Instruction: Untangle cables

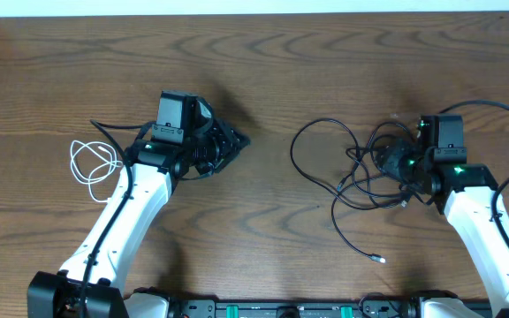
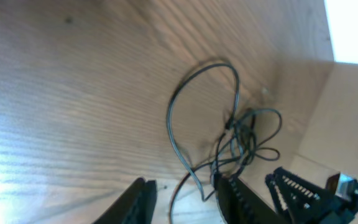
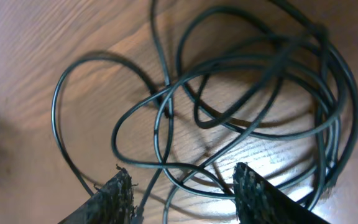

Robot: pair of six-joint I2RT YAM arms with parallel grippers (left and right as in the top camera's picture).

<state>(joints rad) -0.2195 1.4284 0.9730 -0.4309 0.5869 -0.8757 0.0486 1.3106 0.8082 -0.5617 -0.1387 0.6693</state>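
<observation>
Where the wooden worktop bears the lot: white cable, loosely coiled, at the far left beside the left arm; black cables, tangled in overlapping loops, right of centre; left gripper, jaws apart and empty, well apart from the tangle; right gripper, jaws apart over the black loops, clasping nothing.

No lettering, label, brand, number or sign can be read right now in any of the three views. Tiny pale marks are glimpsed on the dark base strip at the bottom edge of the overhead view, but they are too small to be made out.
</observation>
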